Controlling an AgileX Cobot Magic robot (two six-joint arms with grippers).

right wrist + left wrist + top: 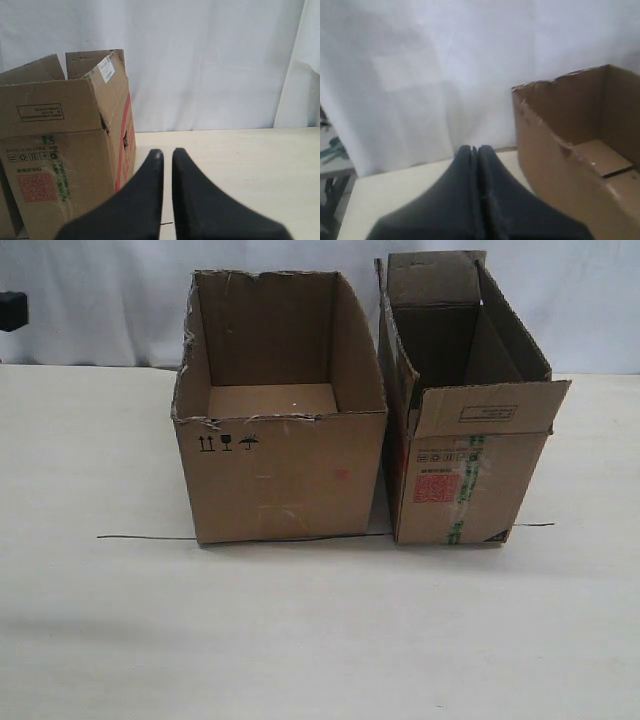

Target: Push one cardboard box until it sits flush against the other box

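**Both jaws hold nothing; the two boxes stand side by side**

The left jaws are pressed fully together, their dark fingers (465, 200) meeting along one seam with nothing between them. The right jaws stand a thin gap apart, with pale tabletop showing between the black fingers (150, 200), and they grip nothing. Neither pair touches a box, and only a dark bit of the left gripper appears in the exterior view.

The wide brown cardboard box with the ragged torn rim (280, 455) stands upright and open-topped near the middle of the pale tabletop (300, 640), slightly toward 9 o'clock. Small black handling symbols (228, 443) sit at the 10 o'clock corner of its front face. It is empty, its bare floor in view.

At its 3 o'clock stands the narrower, taller brown cardboard box with raised top flaps (470, 475), also upright. One flap folds down over the front. Below it are a red square label (437, 487) and a strip of green-printed tape (468, 490). A slim gap shows between the boxes low down. Whether they touch near the rims I cannot tell.

A thin dark line (150, 537) runs across the tabletop along both front edges, from 9 o'clock to 3 o'clock. A white curtain (100, 300) hangs at 12 o'clock.
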